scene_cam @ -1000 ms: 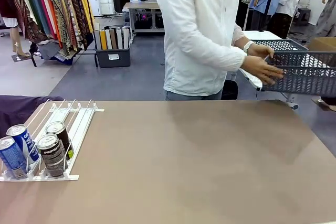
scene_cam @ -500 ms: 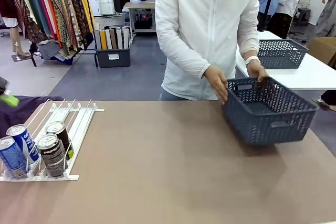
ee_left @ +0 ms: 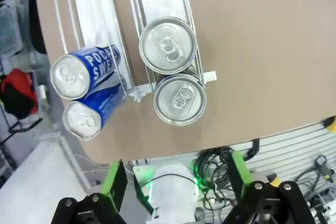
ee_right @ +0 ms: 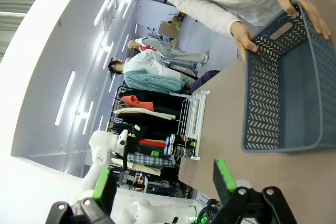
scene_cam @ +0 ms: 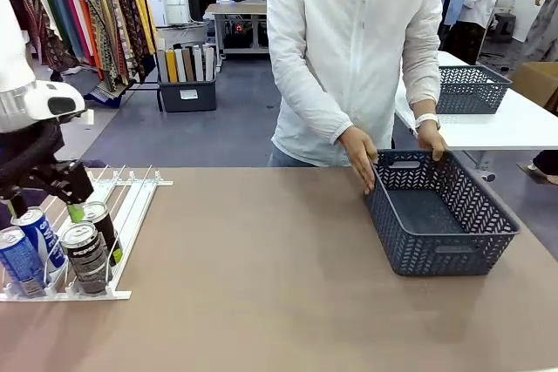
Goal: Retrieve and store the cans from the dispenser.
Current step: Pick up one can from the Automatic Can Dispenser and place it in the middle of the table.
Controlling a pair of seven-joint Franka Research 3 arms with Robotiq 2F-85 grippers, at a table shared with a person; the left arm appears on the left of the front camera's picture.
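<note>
Now that the grey basket (scene_cam: 440,233) has landed on the tabletop (scene_cam: 261,302), storage is ready. Left pincer (ee_left: 176,179): arrived over dispenser (scene_cam: 135,202) cans (scene_cam: 83,254), wide open, empty; right pincer (ee_right: 165,182): open, empty

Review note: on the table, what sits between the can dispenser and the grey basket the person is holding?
Nothing. In the front view, the stretch of table between the dispenser and the basket is bare brown surface.
</note>
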